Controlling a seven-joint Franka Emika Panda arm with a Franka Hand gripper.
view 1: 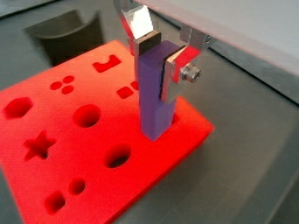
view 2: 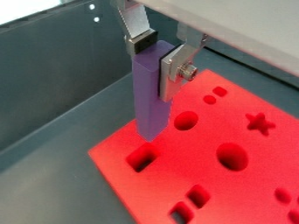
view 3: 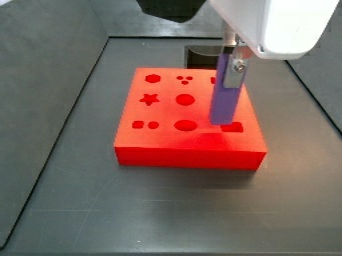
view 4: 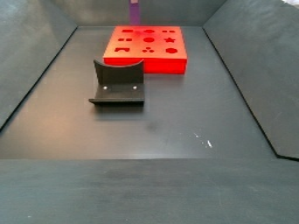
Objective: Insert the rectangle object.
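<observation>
My gripper (view 1: 160, 59) is shut on the upper end of the rectangle object (view 1: 158, 105), a long purple-blue bar that hangs upright from the silver fingers (view 1: 142, 26). Both wrist views show this; the gripper (view 2: 156, 54) grips the bar (view 2: 149, 101) from two sides. The bar's lower end is over the red block (view 1: 70, 140), close to a rectangular hole (view 2: 140, 157) near the block's corner. In a side view the bar (view 3: 227, 95) stands just beside that hole (view 3: 233, 127). I cannot tell whether it touches the block (view 3: 187, 155). Only a short part of the bar shows in the far side view.
The red block (view 4: 146, 63) has several shaped holes: star, circles, hexagon, small squares. A dark grey curved holder (view 4: 117, 83) stands on the grey floor in front of the block and also shows in a wrist view (view 1: 59, 31). Sloping grey walls (view 2: 59, 79) surround the floor.
</observation>
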